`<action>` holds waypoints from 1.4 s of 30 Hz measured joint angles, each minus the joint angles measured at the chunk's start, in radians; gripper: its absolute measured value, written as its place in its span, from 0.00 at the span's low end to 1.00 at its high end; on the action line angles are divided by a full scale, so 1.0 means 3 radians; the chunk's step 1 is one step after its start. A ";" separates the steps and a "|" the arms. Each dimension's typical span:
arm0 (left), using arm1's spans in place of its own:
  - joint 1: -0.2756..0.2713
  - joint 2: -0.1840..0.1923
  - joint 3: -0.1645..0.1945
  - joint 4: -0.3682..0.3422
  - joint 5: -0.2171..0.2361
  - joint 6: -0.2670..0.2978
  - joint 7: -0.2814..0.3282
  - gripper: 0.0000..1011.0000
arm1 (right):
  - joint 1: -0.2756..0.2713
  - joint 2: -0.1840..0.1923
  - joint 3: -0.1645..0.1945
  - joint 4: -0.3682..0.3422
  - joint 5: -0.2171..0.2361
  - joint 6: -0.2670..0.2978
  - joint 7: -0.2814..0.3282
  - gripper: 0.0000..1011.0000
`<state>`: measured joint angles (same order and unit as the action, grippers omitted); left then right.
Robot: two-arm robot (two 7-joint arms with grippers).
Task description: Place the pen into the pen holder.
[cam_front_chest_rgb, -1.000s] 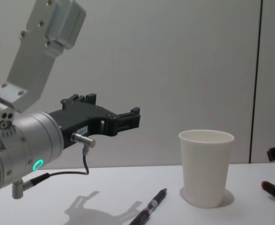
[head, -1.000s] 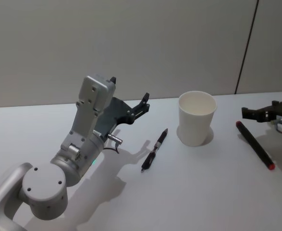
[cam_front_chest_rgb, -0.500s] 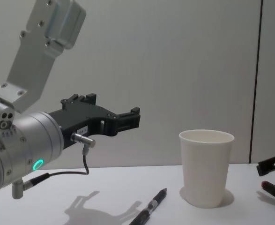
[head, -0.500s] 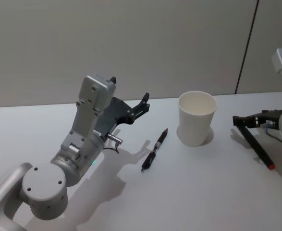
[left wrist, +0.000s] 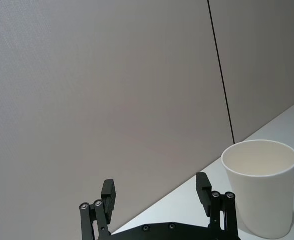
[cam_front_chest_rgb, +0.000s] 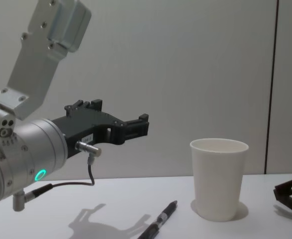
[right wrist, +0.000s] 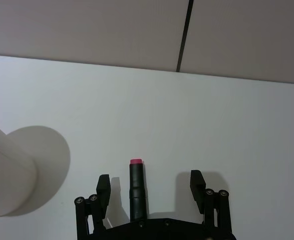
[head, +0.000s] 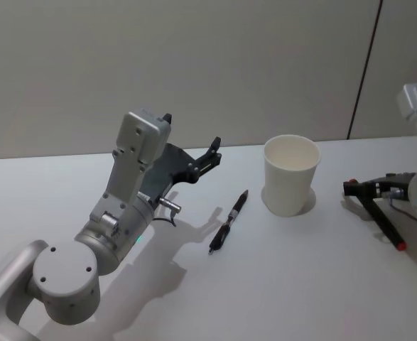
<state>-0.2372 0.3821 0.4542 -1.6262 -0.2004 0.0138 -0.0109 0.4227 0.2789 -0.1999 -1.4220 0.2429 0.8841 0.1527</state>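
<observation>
A white paper cup, the pen holder, stands upright on the table, also in the chest view. A thick black pen with a red end lies to its right. My right gripper is open and low over that pen's far end. In the right wrist view the pen lies between the spread fingers of the right gripper, untouched and nearer one finger. A slim black pen lies left of the cup. My left gripper hangs open and empty above the table at left.
The white table runs back to a grey wall. In the left wrist view the cup stands beyond the open left gripper. The left arm's large silver body fills the near left.
My right gripper has come in from the right and lowered over the red-ended pen, which now sits between its fingers. The left arm, the cup and the slim pen have not moved.
</observation>
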 joint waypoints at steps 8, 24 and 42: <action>0.0000 0.0000 0.0000 0.0000 0.0000 0.0000 0.0000 0.99 | -0.0027 -0.0022 -0.0009 0.0056 0.0012 -0.0056 0.0002 0.99; 0.0000 0.0000 0.0000 0.0000 0.0000 0.0000 0.0000 0.99 | -0.0073 -0.0055 -0.0032 0.0123 0.0024 -0.0157 0.0039 0.99; 0.0000 0.0000 0.0000 0.0000 0.0000 0.0000 0.0000 0.99 | -0.0088 -0.0066 -0.0046 0.0146 0.0027 -0.0181 0.0061 0.94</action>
<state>-0.2372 0.3821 0.4542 -1.6262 -0.2004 0.0138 -0.0109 0.3962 0.2591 -0.2137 -1.3782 0.2508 0.8299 0.1710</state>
